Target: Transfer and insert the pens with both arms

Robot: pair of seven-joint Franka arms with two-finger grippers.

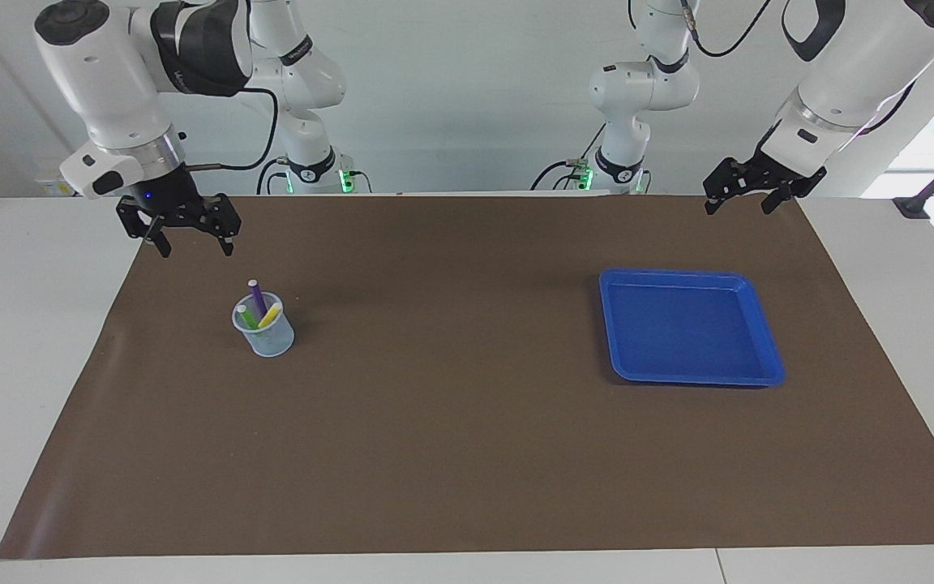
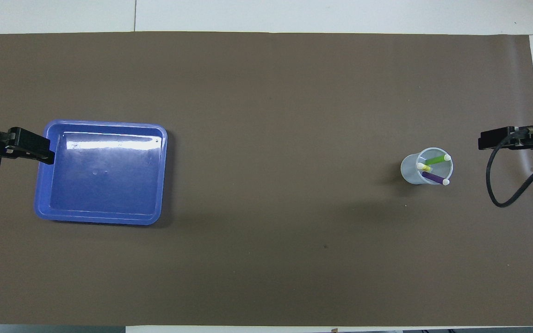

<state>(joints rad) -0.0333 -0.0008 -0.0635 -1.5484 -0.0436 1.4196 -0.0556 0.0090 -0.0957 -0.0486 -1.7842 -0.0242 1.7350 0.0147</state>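
- Purple pen [image 1: 256, 295], yellow pen [image 1: 271, 314] and green pen [image 1: 246, 316] all stand tilted in the pale cup [image 1: 265, 335], below the right hand [image 1: 188, 234] and a little toward the desk's middle.
- Right hand hangs above the brown mat's [image 1: 451, 454] edge, fingers apart, holding nothing.
- Left hand [image 1: 748, 197] waits, fingers apart and unladen, over the mat's edge, with the blue tray [image 1: 765, 341] below it.
- Judging by this, insertion looks finished; the right hand has already lifted clear of the pen tips.
- Count: three pens, one cup, one tray, two hands.
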